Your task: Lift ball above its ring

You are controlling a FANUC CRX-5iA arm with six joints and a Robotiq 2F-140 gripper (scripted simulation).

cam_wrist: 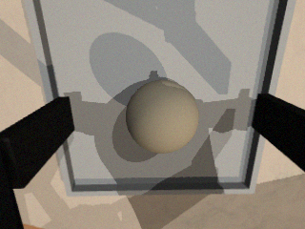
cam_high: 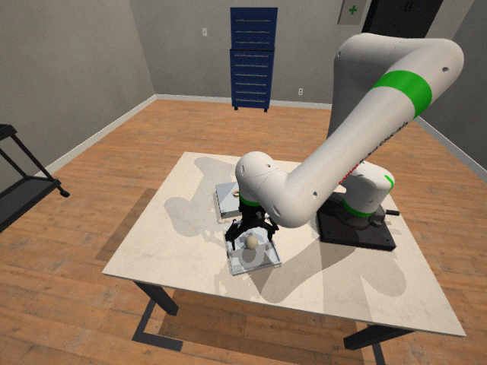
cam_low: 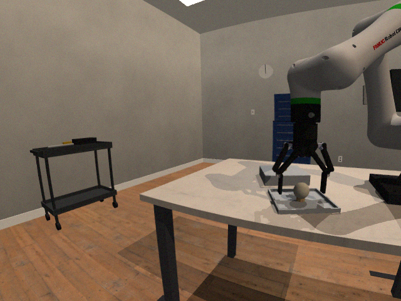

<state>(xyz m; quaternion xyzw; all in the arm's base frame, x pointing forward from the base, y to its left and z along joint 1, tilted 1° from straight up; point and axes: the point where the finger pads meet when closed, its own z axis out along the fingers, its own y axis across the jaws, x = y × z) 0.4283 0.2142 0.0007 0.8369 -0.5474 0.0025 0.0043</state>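
Arm: bent down over desk; tool vertical, released, fingers flanking ball, not touching.

White arm with green bands reaches over pale square worktop. Black claw spread wide, straddling beige ball in shallow grey tray. Grey block with small gold ring just behind tray. Blue drawer cabinet against far wall.
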